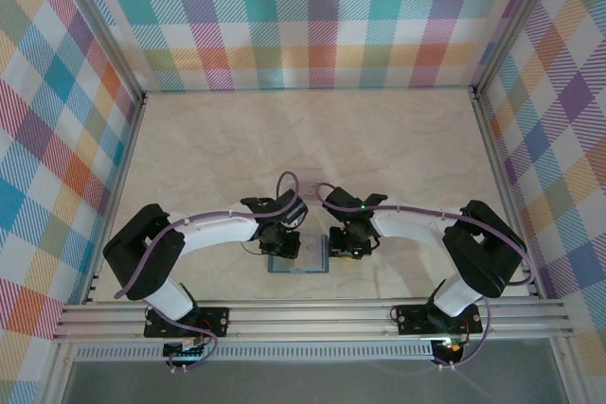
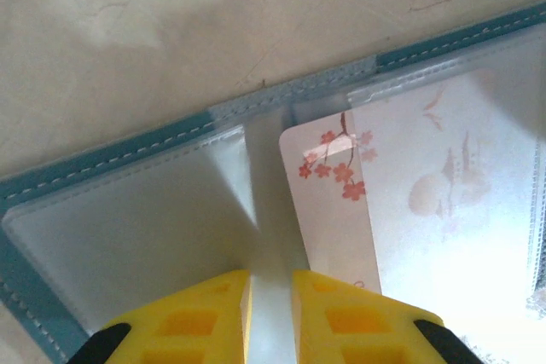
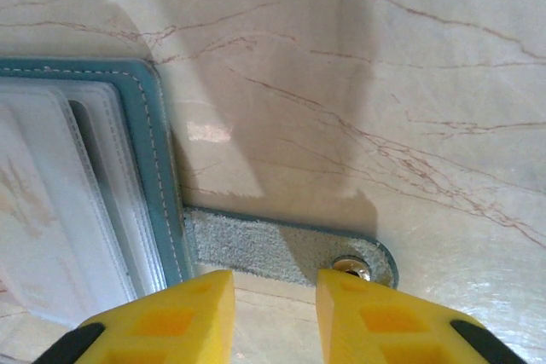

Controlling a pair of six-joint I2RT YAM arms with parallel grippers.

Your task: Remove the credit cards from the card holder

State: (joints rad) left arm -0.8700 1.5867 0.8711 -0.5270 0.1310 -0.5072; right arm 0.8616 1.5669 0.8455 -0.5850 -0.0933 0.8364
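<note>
The step in hand looks like drawing the first card out of its pocket, and it will go best if the left claw (image 2: 271, 283) takes only the bare edge of the card (image 2: 328, 202) and not the slippery clear pocket (image 2: 128, 228) beside it, then pulls flat along the pocket's opening while the holder is kept pinned. The open card holder (image 1: 298, 260) lies flat on the table (image 1: 379, 139), close to the middle of the near edge, between the two claws. The left claw's yellow fingers (image 2: 213, 313) stand nearly together, with a slim pale strip in the gap. I cannot tell whether they are pinching anything. The blossom-printed card sticks partway out of the right-hand pocket, its lower corner just beside the claw's right finger, so the grip may need to shift slightly toward it. The right claw (image 3: 275, 283) has its fingers apart over the grey clasp tab (image 3: 273, 249), which juts from the holder's teal rim (image 3: 158, 142), with the metal snap (image 3: 351, 268) just beside one fingertip. Pressing down there should stop the holder sliding.
</note>
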